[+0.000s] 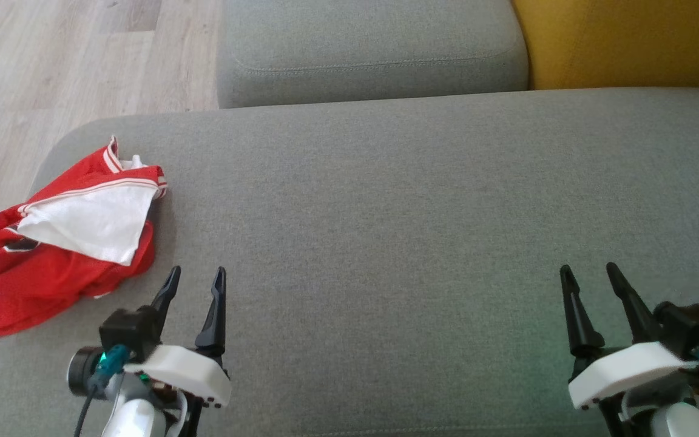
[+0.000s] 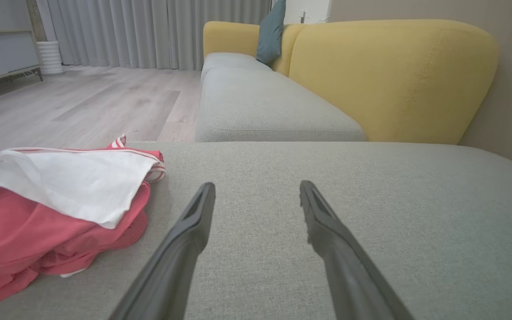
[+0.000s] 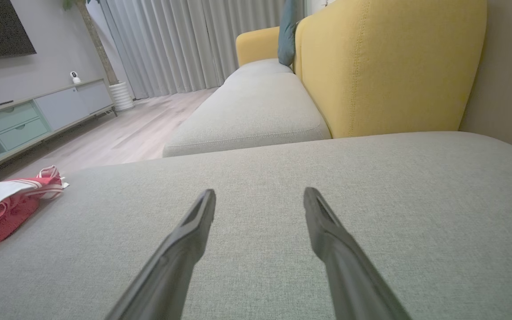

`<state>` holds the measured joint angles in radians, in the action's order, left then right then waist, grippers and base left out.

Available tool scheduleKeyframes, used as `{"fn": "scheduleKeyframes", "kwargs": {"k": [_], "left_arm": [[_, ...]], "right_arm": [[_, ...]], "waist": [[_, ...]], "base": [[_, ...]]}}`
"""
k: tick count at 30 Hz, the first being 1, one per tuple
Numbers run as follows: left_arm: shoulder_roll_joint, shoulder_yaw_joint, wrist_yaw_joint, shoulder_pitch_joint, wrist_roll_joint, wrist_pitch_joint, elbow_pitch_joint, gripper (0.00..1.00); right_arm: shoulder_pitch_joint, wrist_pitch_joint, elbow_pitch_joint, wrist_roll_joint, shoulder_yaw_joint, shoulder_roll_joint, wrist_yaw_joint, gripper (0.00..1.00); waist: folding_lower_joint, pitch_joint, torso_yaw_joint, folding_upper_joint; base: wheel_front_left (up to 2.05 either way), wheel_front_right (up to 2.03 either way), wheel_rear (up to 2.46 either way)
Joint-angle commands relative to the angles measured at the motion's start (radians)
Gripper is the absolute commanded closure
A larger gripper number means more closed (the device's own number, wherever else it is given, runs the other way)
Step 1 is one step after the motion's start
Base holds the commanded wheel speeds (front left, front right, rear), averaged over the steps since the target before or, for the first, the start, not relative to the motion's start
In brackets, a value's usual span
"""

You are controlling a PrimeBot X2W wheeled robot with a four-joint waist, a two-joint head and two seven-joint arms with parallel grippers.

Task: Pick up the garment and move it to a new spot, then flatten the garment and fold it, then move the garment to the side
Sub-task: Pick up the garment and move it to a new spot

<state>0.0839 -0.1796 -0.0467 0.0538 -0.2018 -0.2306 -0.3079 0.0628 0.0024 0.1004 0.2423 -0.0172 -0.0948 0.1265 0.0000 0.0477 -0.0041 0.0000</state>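
Note:
A crumpled red garment with a white panel and striped trim lies bunched at the left edge of the grey sofa cushion. My left gripper hovers open just right of it, apart from the cloth, with nothing between its fingers. In the left wrist view the garment sits left of the left gripper. Far to the right, my right gripper is open over bare cushion. The right wrist view has the garment at its far left and the right gripper over grey fabric.
A second grey seat cushion adjoins at the back, with a yellow backrest at the back right. Wooden floor lies past the cushion's left edge. A teal pillow and a low cabinet stand farther off.

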Motion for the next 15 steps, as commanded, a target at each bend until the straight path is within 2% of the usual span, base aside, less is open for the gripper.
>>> {"fn": "scheduleKeyframes", "kwargs": {"k": [1, 6, 15], "left_arm": [[0.019, 0.027, 0.007, 0.069, 0.036, -0.016, 0.027, 0.00], [0.019, 0.029, 0.017, 0.072, 0.086, -0.030, 0.021, 0.00], [0.015, 0.041, 0.024, 0.072, 0.075, -0.031, 0.008, 0.00]], "right_arm": [[-0.024, -0.015, -0.046, -0.035, -0.023, -0.002, 0.004, 0.00], [-0.018, -0.020, -0.052, -0.085, -0.022, 0.004, 0.004, 0.00], [-0.019, -0.024, -0.049, -0.074, -0.012, 0.015, 0.004, 0.00]], "waist": [[0.0000, 0.001, 0.000, 0.0000], [0.0000, 0.003, 0.000, 0.0000], [0.0000, 0.002, 0.002, 0.0000]], "base": [[0.00, 0.00, 0.00], [0.00, 0.00, 0.00], [0.00, 0.00, 0.00]]}}
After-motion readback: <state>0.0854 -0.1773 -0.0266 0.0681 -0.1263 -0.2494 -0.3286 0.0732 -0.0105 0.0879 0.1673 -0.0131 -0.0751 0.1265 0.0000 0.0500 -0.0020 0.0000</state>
